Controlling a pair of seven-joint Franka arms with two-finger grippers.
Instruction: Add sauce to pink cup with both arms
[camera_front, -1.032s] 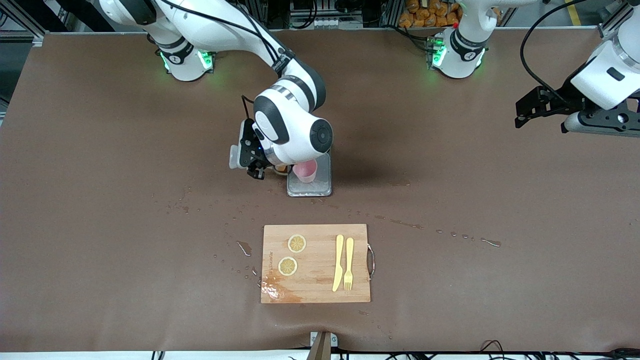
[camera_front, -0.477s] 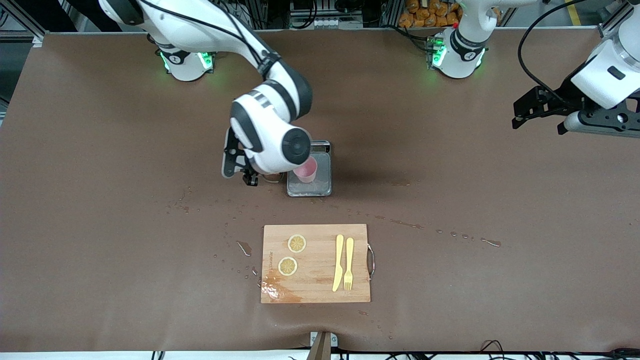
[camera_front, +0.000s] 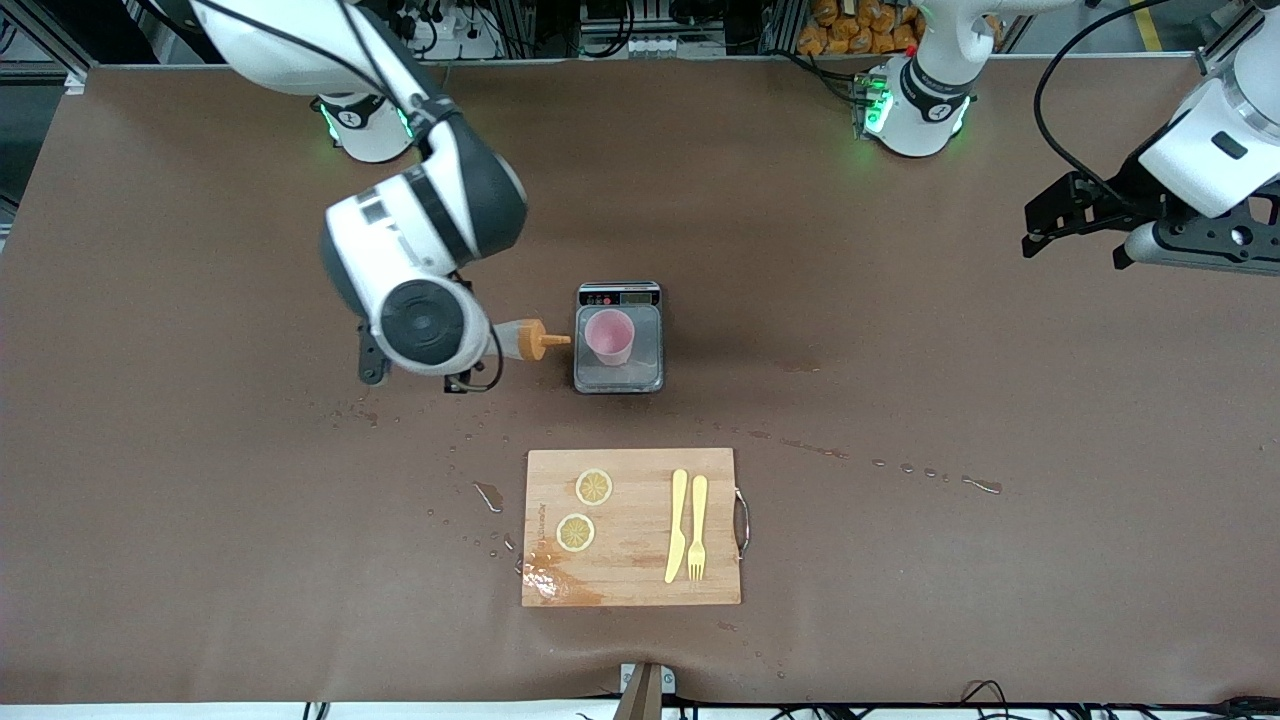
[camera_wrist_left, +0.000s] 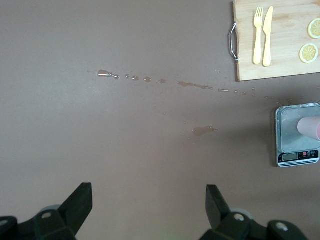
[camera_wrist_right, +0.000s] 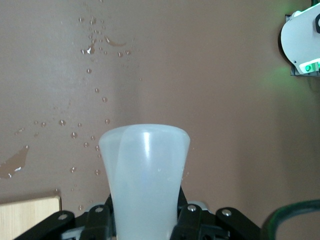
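- Sauce sits clamped in the right gripper, lying roughly level over the bench, its orange nozzle aimed at the scale and stopping just short of that plate's edge.
- Right fingers pinch the bottle across its body, one on each flank, leaving the nozzle end free ahead of them; that grip lets a squeeze drive the contents out, I judge.
- Cup stands upright on the scale, apart from the nozzle tip and ahead of the right fingers along the bottle's line; being on the plate presumably lets the added amount be weighed.
- Nozzle is not over the cup's mouth, so nothing can land in it from this pose; whether any sauce is already inside cannot be told.
- Left gripper waits up over bare bench at the left arm's end, fingers spread wide and holding nothing; the scale and cup lie well off to one side of them.
- Board carrying lemon slices, knife and fork lies clear of both sets of fingers, nearer the front camera than the scale.
- Droplets spot the bench around the board.
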